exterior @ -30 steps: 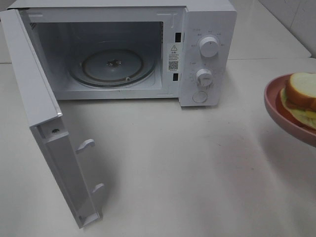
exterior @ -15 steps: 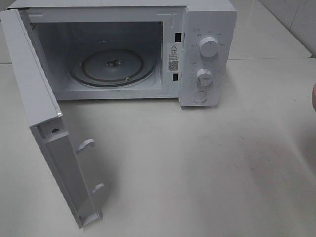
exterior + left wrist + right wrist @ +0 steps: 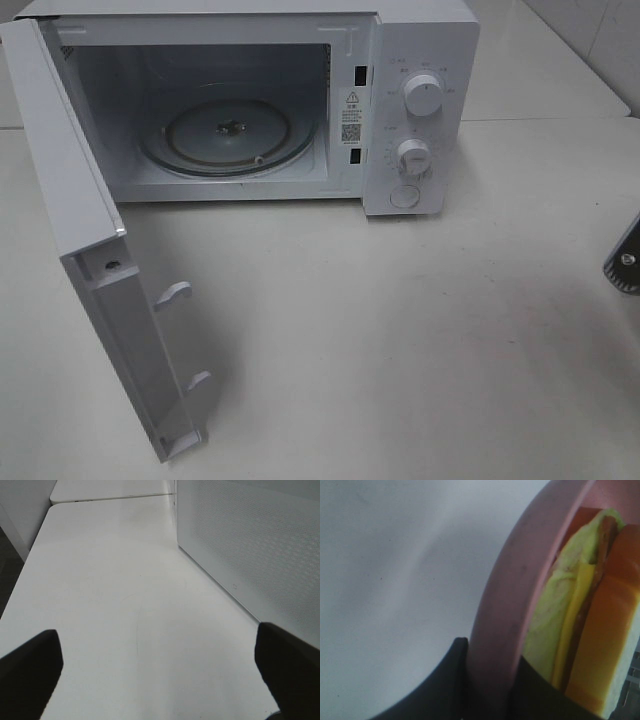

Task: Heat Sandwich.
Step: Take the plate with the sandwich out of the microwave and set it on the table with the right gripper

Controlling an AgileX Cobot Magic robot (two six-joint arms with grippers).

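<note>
Gone from the overhead view, plate [image 3: 505, 625] and sandwich [image 3: 585, 625] sit pinched in right fingers [image 3: 450, 680].

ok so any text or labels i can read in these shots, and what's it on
None can be read.
Warning sticker on the microwave door frame: triangle sign, print too small.
QR-style code label below it: illegible.
Markings around the upper knob and lower knob: too blurred.
Wrist views: no text.
</note>
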